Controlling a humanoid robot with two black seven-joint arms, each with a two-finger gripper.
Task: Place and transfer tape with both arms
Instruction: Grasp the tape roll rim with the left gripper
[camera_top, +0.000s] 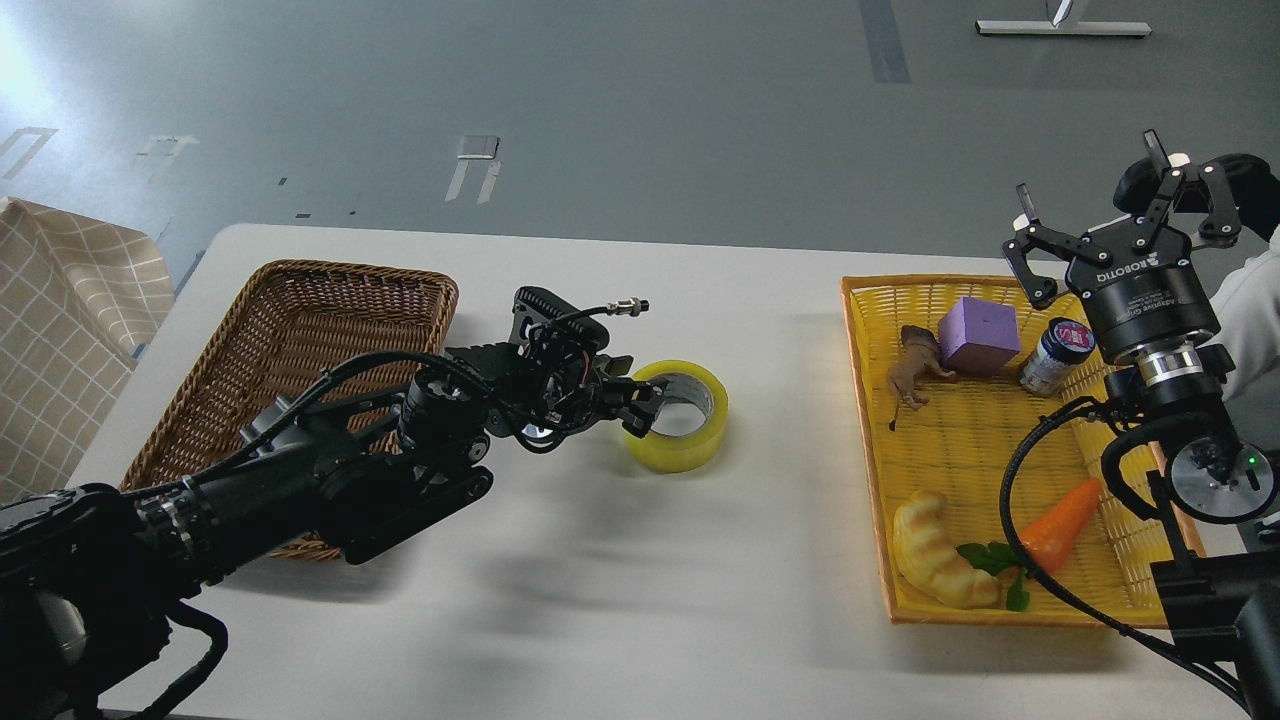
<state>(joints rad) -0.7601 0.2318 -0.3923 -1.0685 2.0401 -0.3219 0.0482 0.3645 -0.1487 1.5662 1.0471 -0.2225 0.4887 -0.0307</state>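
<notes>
The tape (693, 437), a wide translucent yellow roll with a grey-white core, lies flat on the white table (640, 600) near its middle. My left gripper (643, 404) reaches it from the left. Its dark fingers stand at the roll's left wall, one at the core's edge and one outside. I cannot tell whether they press on it. My right gripper (1110, 200) is open and empty, fingers spread and pointing away, raised above the far right corner of the yellow tray (870, 440).
A brown wicker basket (300, 300) stands at the left, partly under my left arm. The yellow tray holds a purple block (978, 335), a toy animal (915, 372), a small jar (1057, 355), a carrot toy (1065, 515) and a croissant toy (935, 555).
</notes>
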